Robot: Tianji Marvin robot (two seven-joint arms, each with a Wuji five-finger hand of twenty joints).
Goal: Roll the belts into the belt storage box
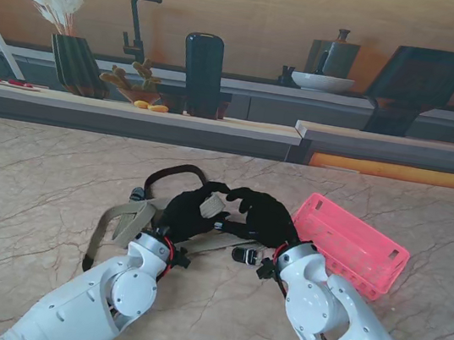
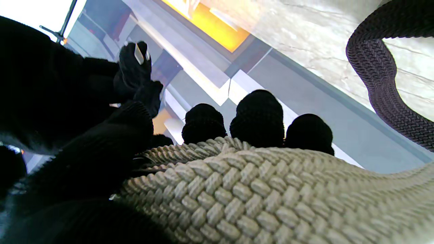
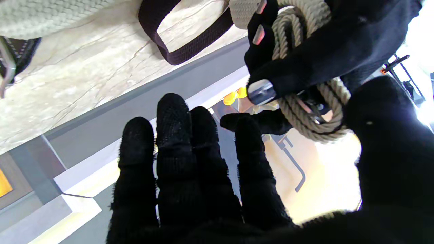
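My left hand (image 1: 189,213) is shut on a beige braided belt (image 1: 125,223). The left wrist view shows the belt (image 2: 271,196) lying across the palm with the fingertips (image 2: 257,115) curled over it. In the right wrist view the left hand (image 3: 325,51) grips a rolled coil of that belt (image 3: 305,101). My right hand (image 1: 267,214) meets the left hand from the right, its fingers (image 3: 183,159) straight and apart from the thumb, holding nothing. A dark brown belt (image 1: 171,174) loops on the table just beyond both hands. The pink belt storage box (image 1: 351,244) lies to the right.
The belt's loose tail trails left of my left forearm, and a dark buckle (image 1: 242,254) lies between my wrists. Beyond the marble table (image 1: 35,193) runs a counter with a vase (image 1: 76,62), a black canister (image 1: 201,72) and a bowl (image 1: 321,82).
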